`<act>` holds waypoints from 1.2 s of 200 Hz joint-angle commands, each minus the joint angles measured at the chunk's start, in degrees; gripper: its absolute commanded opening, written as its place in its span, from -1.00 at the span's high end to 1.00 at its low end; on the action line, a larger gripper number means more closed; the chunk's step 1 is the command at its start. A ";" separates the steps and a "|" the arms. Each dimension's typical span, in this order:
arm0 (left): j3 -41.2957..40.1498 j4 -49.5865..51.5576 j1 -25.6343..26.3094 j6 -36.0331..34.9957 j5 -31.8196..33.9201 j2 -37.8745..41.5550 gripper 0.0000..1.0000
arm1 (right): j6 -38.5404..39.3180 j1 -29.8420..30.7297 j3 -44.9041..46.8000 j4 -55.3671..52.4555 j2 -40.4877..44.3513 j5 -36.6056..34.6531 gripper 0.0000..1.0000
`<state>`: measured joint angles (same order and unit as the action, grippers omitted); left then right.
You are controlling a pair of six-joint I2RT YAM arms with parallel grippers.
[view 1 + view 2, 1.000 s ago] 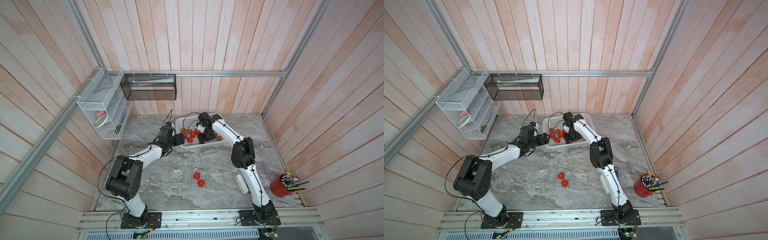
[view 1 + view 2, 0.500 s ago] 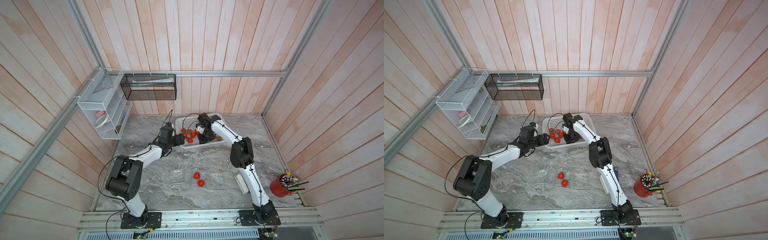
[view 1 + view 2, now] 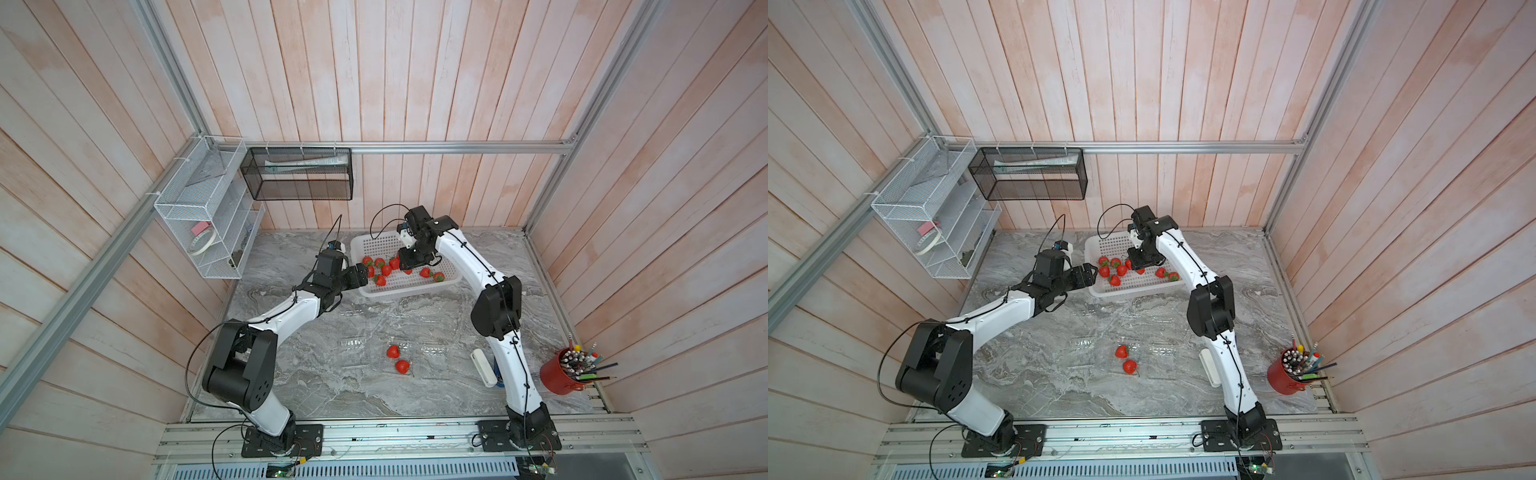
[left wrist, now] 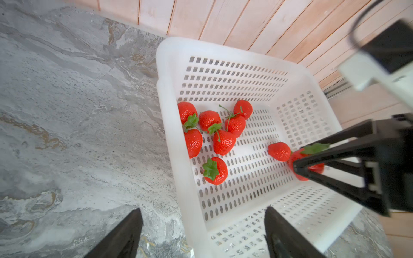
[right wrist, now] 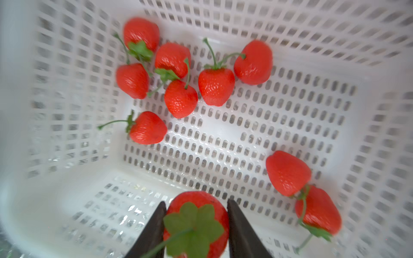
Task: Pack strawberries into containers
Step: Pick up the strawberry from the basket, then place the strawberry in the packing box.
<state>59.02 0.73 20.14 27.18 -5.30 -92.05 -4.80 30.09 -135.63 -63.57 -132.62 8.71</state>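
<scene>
Marble worktop (image 3: 332,386) with the white basket (image 3: 409,293) at the back. Both arms were bent in toward it, the right arm coming in from above with its wrist tipped down and the left arm stretched low, and the left end effector (image 4: 201,212) was released, fingers wide apart and straddling the basket's near rim. The right end effector (image 5: 196,202) was clenched on one strawberry (image 5: 196,223) inside the basket, leafy cap up toward the wrist. I counted ten strawberries (image 5: 178,98) in the basket including that one, plus two more (image 3: 392,351) out front among the clear containers (image 3: 353,344), well apart from both arms, though honestly the containers were too see-through to count.
</scene>
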 commanded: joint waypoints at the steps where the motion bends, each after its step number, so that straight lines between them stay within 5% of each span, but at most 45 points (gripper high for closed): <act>1: -0.50 1.54 -0.10 -1.24 1.68 2.65 -0.75 | -1.61 2.42 6.06 2.75 10.04 -1.92 0.71; 54: -0.05 2.92 -0.20 -1.73 3.45 4.79 -0.76 | -6.57 8.57 37.80 14.09 33.08 1.20 0.70; 114: -0.37 4.18 -0.19 -1.29 5.12 6.19 -0.76 | -13.98 13.54 66.41 25.97 43.95 15.01 0.73; 180: -0.97 4.57 -0.19 -0.90 5.63 6.01 -0.76 | -14.37 15.91 73.88 30.52 38.36 20.34 0.66; 240: -0.39 4.72 -0.20 -1.43 5.75 5.00 -0.76 | -12.66 16.00 71.11 28.60 32.76 14.57 0.37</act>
<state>59.00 4.67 20.14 26.35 -0.12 -87.20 -18.39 45.93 -62.61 -34.15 -98.41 26.37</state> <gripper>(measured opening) 0.881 0.413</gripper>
